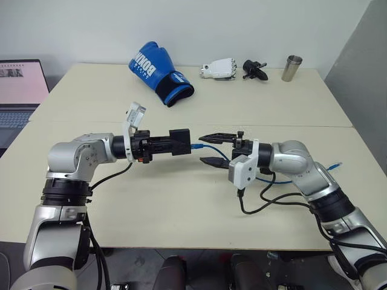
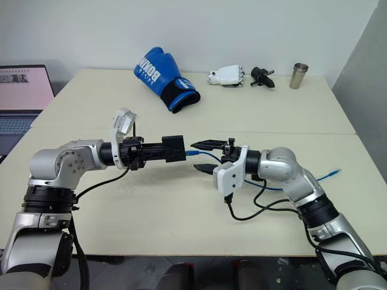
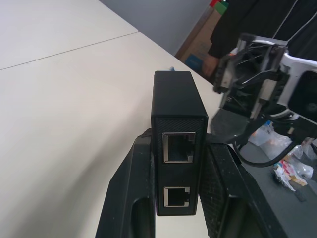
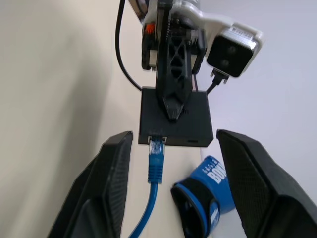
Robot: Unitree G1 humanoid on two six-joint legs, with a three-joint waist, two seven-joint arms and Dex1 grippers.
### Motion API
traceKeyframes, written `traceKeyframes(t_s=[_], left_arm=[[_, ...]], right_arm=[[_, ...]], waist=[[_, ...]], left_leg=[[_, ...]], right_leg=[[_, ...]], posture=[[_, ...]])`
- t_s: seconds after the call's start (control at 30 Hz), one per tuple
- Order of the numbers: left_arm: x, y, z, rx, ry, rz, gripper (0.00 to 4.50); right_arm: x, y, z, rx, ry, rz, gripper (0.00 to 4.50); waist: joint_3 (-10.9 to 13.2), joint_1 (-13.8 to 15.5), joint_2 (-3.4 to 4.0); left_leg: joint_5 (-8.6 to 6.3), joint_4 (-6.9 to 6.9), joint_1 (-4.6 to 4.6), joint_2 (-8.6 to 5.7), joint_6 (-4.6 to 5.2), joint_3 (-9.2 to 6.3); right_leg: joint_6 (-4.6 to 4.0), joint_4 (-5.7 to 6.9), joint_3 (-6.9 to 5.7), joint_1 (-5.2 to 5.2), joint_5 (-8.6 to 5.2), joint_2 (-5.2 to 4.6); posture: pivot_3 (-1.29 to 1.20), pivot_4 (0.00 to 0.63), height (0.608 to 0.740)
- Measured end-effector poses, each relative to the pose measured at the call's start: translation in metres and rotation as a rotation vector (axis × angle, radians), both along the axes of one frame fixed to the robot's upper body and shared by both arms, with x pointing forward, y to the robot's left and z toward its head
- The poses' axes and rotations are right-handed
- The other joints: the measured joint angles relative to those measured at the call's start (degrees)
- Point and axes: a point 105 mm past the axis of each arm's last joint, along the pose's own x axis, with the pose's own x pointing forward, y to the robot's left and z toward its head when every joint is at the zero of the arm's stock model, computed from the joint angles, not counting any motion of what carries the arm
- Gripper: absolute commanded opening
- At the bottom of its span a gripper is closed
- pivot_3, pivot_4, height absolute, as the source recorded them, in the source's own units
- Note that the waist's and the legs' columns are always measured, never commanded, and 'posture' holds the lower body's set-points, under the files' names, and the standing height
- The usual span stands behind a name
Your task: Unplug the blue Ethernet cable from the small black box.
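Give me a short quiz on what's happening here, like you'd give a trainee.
1. True or false: the blue cable is already out of the black box.
2. Which tool holds the box: A) left tool B) right tool C) neither?
3. What blue thing lies at the far side of the table?

Key:
1. False; its plug sits in the box's port.
2. A; it is shut on the box, while the right tool's fingers stand open on either side of the cable.
3. A boxing glove.
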Motion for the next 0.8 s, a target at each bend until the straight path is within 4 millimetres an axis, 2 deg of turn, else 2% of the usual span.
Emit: traceKeyframes(t_s=[0.1,0.2,0.33,0.43,0.8], left_arm=[[0.003,0.003,0.003,0.034,-0.062,0.006,0.79],[0.003,0.000,0.015,0.034,-0.112,-0.020,0.79],[-0.003,0.000,0.019,0.076,-0.153,-0.084,0.79],[-0.007,-0.005,0.014,0.098,-0.145,-0.138,0.79],[-0.010,-0.011,0.019,0.109,-0.172,-0.195,0.79]], right_arm=[[-0.008,-0.014,0.008,0.117,0.265,-0.047,2.98],[0.001,-0.020,0.023,0.276,0.521,-0.114,2.98],[0.008,-0.018,0.025,0.354,0.852,-0.147,2.98],[0.007,-0.008,0.024,0.345,0.997,-0.115,2.98],[0.019,0.000,0.006,0.299,1.220,-0.097,2.98]], waist=[[0.00,0.06,0.00],[0.00,-0.20,0.00],[0.00,-0.37,0.01],[0.00,-0.19,0.01],[0.00,-0.21,0.01]], left_leg=[[0.00,0.01,0.01,0.02,0.00,-0.05],[0.00,0.01,0.10,0.04,0.00,-0.05],[0.00,-0.03,0.14,0.06,0.00,-0.05],[0.00,-0.02,0.04,0.02,0.01,-0.04],[-0.01,-0.02,-0.09,0.00,0.02,-0.02]], right_leg=[[0.00,0.00,-0.03,0.05,0.00,-0.01],[-0.01,0.06,-0.03,0.10,0.01,0.01],[-0.03,0.08,-0.03,0.08,-0.01,0.06],[-0.03,0.03,-0.03,0.04,-0.01,0.06],[-0.02,0.00,-0.04,-0.10,-0.01,0.06]], posture=[[0.00,0.150,0.740],[0.00,0.150,0.740],[0.00,0.150,0.740],[0.00,0.150,0.740],[0.00,0.150,0.740]])
